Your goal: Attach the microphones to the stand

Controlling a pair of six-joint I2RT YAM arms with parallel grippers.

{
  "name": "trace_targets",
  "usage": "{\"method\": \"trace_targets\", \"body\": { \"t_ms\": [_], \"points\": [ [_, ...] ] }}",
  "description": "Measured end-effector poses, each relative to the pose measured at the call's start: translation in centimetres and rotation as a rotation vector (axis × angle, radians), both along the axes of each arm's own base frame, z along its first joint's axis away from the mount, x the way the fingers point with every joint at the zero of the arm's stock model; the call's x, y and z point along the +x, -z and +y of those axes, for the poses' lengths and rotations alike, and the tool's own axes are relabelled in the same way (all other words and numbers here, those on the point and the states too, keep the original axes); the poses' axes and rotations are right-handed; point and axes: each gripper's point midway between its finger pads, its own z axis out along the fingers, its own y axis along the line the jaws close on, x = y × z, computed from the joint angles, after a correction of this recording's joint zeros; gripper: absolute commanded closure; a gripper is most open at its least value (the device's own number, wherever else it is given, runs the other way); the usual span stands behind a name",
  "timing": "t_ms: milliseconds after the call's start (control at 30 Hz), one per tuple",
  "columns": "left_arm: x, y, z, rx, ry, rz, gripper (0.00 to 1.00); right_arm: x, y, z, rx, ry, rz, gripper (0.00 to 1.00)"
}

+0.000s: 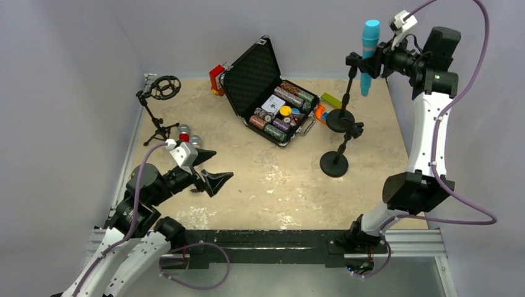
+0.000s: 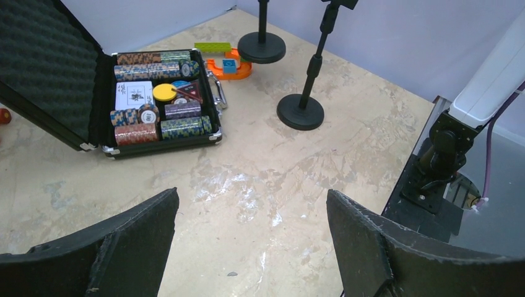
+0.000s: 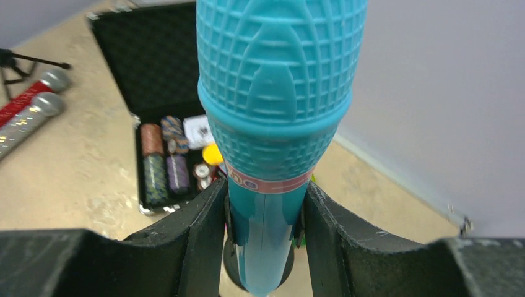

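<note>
Beige tabletop (image 1: pixel 278 179), right jaws clamping upright light blue microphone (image 1: pixel 371 34) beside stand (image 1: pixel 348 86), left jaws spread wide

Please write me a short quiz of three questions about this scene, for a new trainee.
1. True or false: the left gripper holds a microphone.
2. Which one is the right gripper shut on? A. the red one B. the silver one C. the light blue microphone
3. How many microphones lie on the table?

Key: 1 false, it is open and empty. 2 C. 3 two, the red microphone and the silver microphone.
</note>
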Motion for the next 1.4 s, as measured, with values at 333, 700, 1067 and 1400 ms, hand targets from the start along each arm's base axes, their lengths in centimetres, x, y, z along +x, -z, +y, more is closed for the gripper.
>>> {"method": "trace_targets", "body": {
  "t_ms": [333,700,1067,1400],
  "points": [
    [0.7,0.3,-0.4,0.007,0.002,0.012,0.08,-1.3,7.5,-6.5,-0.039,0.271,0.129,0.84],
    [1.0,0.6,-0.7,-0.006,0.001,0.025,0.08,-1.3,8.5,-10.4,-0.055,0.37,0.064,0.82],
    [1.0,0.6,-1.0,-0.019,0.01,0.029,0.08,-1.6,10.1,-11.2,-0.041,0.359,0.055,0.48],
    [0.9,0.5,-1.0,-0.031,0.012,0.04,0.08,-4.0,9.1,-11.4,-0.046,0.364,0.027,0.19]
  ]
}}
